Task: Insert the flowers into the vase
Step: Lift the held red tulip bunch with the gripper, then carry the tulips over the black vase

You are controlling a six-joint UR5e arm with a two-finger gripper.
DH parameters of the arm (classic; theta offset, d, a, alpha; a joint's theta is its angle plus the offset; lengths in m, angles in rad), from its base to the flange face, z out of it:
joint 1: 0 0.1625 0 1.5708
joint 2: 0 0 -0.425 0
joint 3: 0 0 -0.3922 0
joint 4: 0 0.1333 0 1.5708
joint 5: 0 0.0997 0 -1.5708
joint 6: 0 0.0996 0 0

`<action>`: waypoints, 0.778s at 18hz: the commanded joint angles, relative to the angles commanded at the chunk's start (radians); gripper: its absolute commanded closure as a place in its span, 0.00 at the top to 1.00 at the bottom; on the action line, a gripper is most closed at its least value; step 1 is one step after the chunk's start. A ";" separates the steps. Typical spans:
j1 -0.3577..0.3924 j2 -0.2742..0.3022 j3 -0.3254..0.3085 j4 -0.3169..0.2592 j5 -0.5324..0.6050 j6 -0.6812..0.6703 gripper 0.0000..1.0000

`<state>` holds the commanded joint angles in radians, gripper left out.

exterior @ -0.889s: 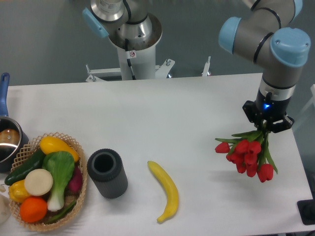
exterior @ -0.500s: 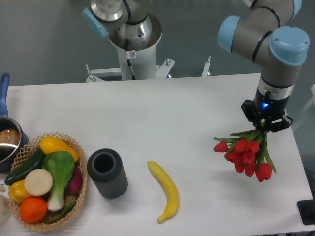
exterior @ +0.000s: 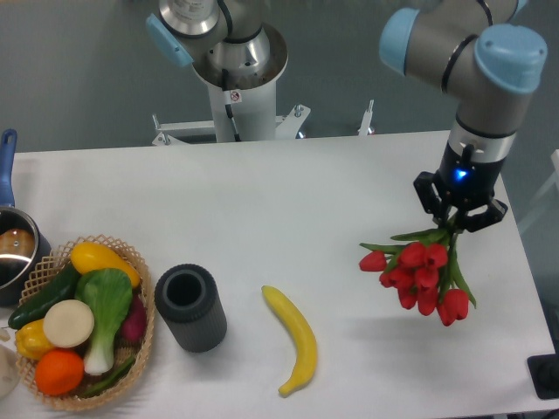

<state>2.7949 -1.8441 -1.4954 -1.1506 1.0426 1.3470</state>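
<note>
Since the earlier frames the arm has been carrying its load leftward and slightly up, so the bunch of red tulips with green stems and leaves point(exterior: 419, 275) is now hanging a little further in from the right edge of the white bench point(exterior: 288, 201). The black two-finger pincer point(exterior: 456, 218) is clenching the bunch at its stem end, with the red heads drooping down and to the left below it, clear of the bench surface and casting a faint shadow there. The short dark grey matte cylinder vase point(exterior: 189, 307) is standing upright well apart from the flowers, at the front left of the bench, its round hollow facing up. A yellow banana point(exterior: 294, 338) is lying between the vase and the flowers, nearer the vase. Just beside the vase on its left, a woven basket point(exterior: 140, 292) is holding vegetables, among them a green leafy one, a yellow one and an orange one. At the far left edge a metal pot with a blue handle point(exterior: 12, 244) is partly showing.
</note>
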 joint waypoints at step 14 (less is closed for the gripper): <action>-0.110 0.039 -0.029 0.124 -0.588 -0.345 0.00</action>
<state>2.6846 -1.8055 -1.5248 -1.0263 0.4543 1.0018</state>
